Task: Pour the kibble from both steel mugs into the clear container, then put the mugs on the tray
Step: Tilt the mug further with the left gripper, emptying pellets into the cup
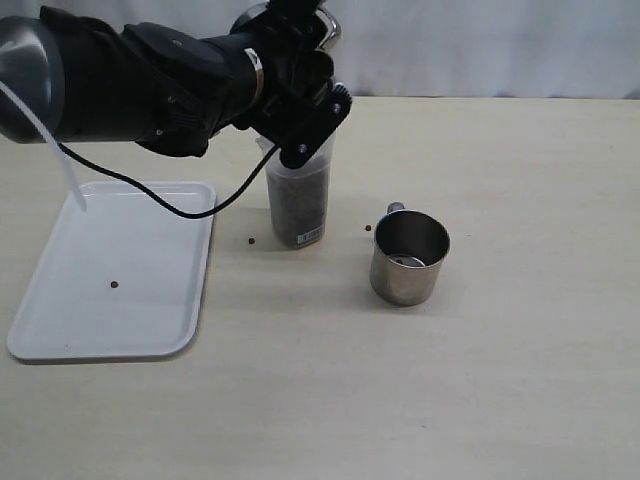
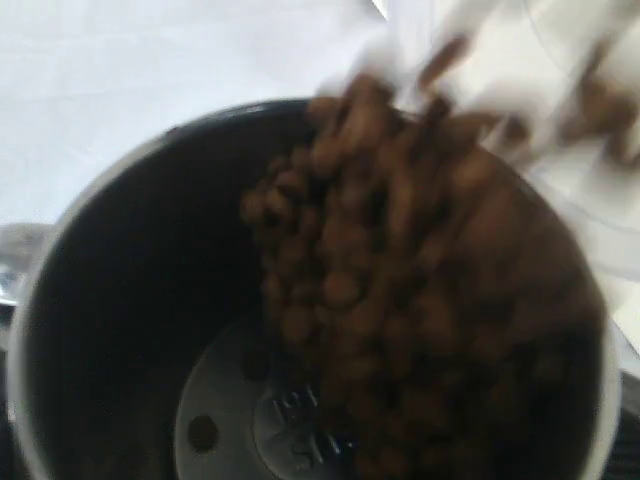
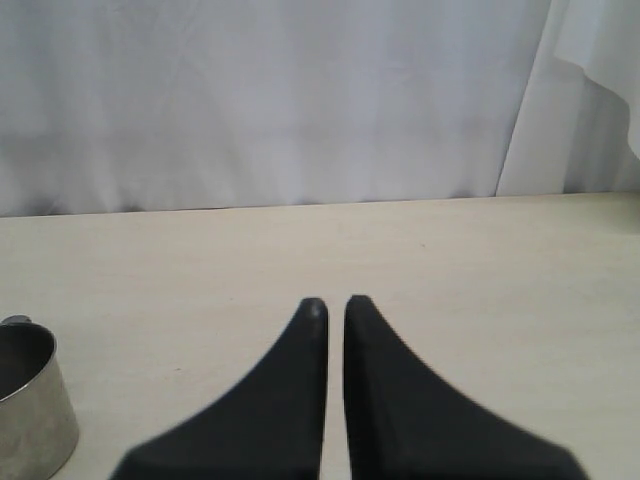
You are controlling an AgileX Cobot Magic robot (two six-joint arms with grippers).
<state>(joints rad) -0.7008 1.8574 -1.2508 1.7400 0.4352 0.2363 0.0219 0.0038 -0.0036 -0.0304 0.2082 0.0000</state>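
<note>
Surface (image 1: 520,380): a few stray pellets (image 1: 250,241) lie near the container's base; more spill would roll off across it.
Tray (image 1: 130,240): to the left, no mug on it, one pellet on it.
Left end effector (image 1: 300,70): grasping the tipped mug (image 2: 110,330) above the clear container (image 1: 298,205); a bump on that narrow rim could topple it.
Right end effector (image 3: 334,305): clenched, empty.
Standing mug (image 1: 410,258): upright, just right of the container.
Kibble (image 2: 400,300): sliding out in a wide clump; tipped too fast, it could overshoot.
</note>
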